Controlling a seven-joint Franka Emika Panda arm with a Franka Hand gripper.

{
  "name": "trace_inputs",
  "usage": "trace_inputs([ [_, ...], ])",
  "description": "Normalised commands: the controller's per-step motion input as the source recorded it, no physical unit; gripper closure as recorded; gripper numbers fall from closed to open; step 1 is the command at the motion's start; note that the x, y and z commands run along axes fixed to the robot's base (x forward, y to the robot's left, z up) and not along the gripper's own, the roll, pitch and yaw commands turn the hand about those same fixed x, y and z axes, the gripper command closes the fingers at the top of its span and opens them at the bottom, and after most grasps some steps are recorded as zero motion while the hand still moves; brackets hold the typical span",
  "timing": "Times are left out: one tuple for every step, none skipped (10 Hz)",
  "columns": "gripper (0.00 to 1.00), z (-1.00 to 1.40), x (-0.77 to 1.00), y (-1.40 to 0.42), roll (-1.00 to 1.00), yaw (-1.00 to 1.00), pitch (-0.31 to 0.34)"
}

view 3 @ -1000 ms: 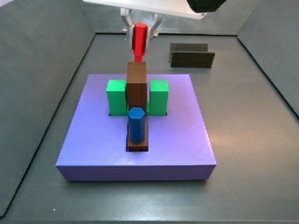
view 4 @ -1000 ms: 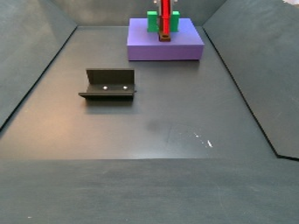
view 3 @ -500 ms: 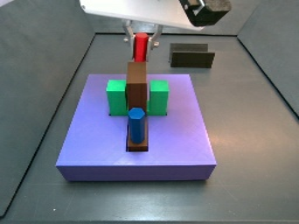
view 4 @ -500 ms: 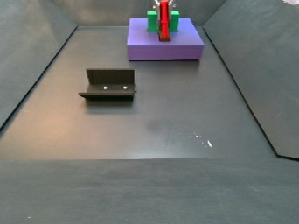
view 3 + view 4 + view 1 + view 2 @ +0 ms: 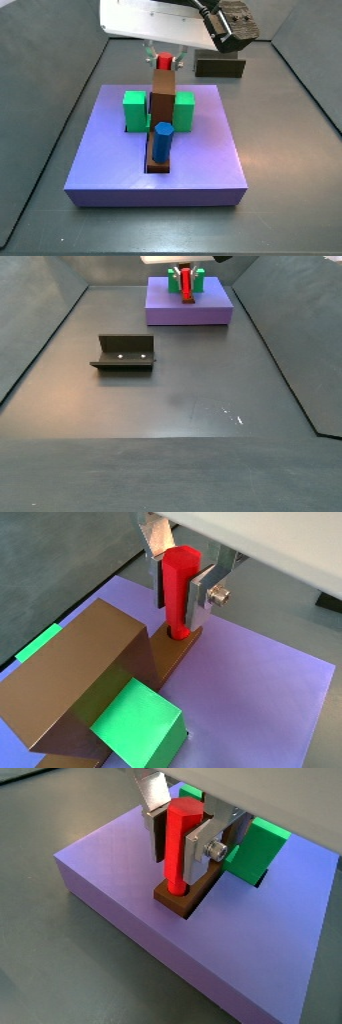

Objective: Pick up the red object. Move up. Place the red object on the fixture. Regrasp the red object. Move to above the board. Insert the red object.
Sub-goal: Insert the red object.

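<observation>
Gripper (image 5: pixel 183 574) pinches red object (image 5: pixel 178 592) upright over board (image 5: pixel 267 702) (no writing)

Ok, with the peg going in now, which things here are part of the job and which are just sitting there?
In the job:
- red peg, upright between the gripper fingers, its lower end in the brown slot
- purple board
- brown upright block, with the slot in its foot
- fixture, on the floor, nothing on it

Just sitting there:
- blue peg
- green blocks

Gripper (image 5: pixel 163 58) base — behind brown block (image 5: pixel 159 95)
</observation>
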Motion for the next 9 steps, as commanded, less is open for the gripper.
trace_inputs([
  [1.00, -0.15, -0.10, 0.06, 0.26, 0.00, -0.090],
  [1.00, -0.33, -0.36, 0.00, 0.19, 0.02, -0.164],
  [1.00, -0.30, -0.47, 0.00, 0.12, 0.06, -0.196],
  [1.00, -0.20, -0.46, -0.09, 0.12, 0.13, -0.167],
  [1.00, -0.12, -0.31, -0.16, 0.12, 0.13, -0.119],
  [1.00, -0.36, 0.32, -0.13, 0.19, 0.13, -0.054],
  [1.00, -0.45, 0.39, -0.06, 0.27, 0.07, -0.059],
  [1.00, -0.55, 0.57, 0.00, 0.23, 0.00, 0.000],
  [1.00, -0.49, 0.44, 0.00, 0.20, 0.00, 0.000],
])
